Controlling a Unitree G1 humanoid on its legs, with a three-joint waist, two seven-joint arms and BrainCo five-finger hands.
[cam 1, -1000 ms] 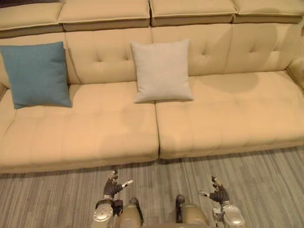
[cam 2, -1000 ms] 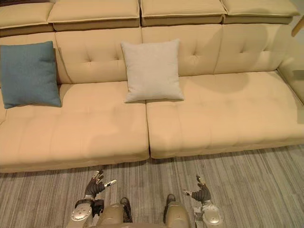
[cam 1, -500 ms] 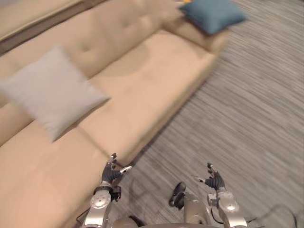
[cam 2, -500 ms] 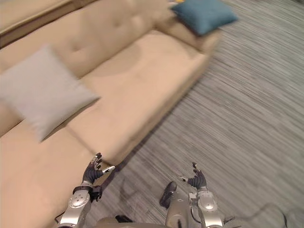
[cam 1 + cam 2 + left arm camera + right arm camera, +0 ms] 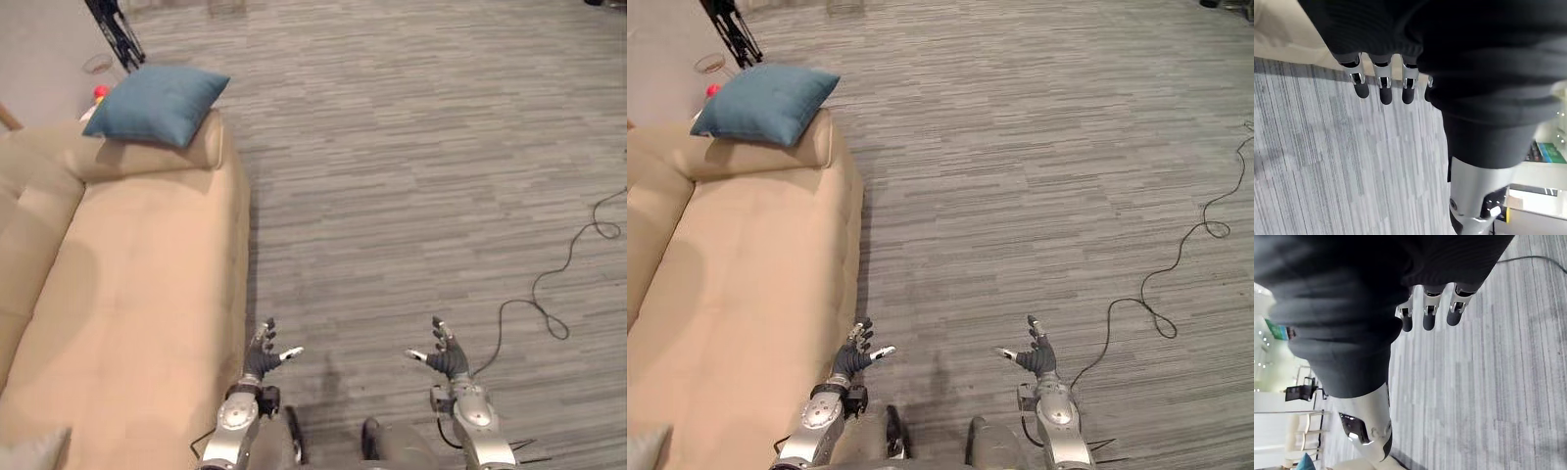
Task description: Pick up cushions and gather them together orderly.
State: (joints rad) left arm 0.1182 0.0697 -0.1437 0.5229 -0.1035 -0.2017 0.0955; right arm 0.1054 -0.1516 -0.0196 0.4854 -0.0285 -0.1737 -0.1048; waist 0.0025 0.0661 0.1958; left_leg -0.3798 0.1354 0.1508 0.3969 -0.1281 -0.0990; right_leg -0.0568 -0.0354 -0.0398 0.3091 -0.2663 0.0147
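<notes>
— Where is the blue cushion (image 5: 157, 104)?
— On the arm of the sofa (image 5: 127, 294).
— And the hands?
— The left hand (image 5: 263, 358) and right hand (image 5: 446, 358) hover above the floor (image 5: 411, 176), fingers apart, empty.

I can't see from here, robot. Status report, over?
Left hand and right hand open, empty. Blue cushion lies on sofa armrest, ahead-left, untouched. No obstacle seen between.

A lounge-like living space is being suggested: a long beige sofa (image 5: 127, 294) is being shown on grey striped carpet (image 5: 411, 147), a blue cushion (image 5: 157, 103) is being carried on its armrest (image 5: 147, 159), and a black stand (image 5: 118, 34) is being glimpsed beyond.
</notes>
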